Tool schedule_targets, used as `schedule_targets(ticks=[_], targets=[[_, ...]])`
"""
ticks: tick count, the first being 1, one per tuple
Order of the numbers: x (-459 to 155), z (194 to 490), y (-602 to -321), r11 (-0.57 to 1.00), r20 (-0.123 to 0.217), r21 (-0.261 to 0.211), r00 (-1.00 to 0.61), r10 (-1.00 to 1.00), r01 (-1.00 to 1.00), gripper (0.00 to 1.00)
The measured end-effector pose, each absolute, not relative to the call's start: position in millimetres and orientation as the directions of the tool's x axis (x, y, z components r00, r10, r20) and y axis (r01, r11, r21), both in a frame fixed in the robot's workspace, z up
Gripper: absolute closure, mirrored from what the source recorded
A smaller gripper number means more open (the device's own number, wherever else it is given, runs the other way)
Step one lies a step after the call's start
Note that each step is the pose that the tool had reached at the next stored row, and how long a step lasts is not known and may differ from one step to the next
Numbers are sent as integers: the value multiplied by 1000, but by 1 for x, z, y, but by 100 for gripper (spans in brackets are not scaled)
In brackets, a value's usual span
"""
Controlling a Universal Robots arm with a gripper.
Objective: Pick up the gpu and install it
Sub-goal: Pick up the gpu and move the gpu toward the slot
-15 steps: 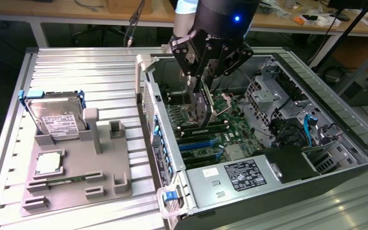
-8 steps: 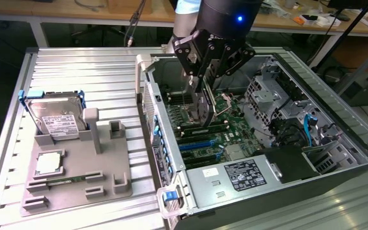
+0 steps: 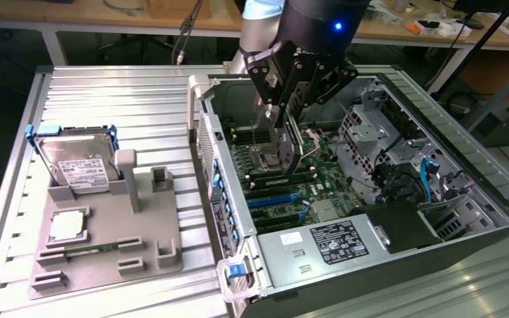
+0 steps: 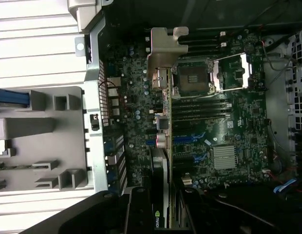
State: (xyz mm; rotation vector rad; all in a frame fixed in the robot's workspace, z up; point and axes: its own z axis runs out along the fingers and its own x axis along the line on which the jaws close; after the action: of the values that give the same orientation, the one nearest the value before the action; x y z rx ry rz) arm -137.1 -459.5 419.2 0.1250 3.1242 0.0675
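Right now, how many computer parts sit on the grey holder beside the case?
3: a hard drive at the far end of the holder, a processor chip in its middle, a memory stick near its front edge. The upright blocks could hide something small.

Open motherboard [image 3: 323, 173] under gpu [image 4: 165, 161] — drive cage [image 3: 367, 130], power supply [image 3: 321, 246] alongside

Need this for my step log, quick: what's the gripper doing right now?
Gripper: closed on the gpu, holding it above the motherboard inside the open computer case.
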Motion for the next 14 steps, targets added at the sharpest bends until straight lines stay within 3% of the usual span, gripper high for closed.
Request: schedule_targets(ticks=[14], targets=[[-107, 419, -460, 996, -12, 44, -997, 80, 80, 73]])
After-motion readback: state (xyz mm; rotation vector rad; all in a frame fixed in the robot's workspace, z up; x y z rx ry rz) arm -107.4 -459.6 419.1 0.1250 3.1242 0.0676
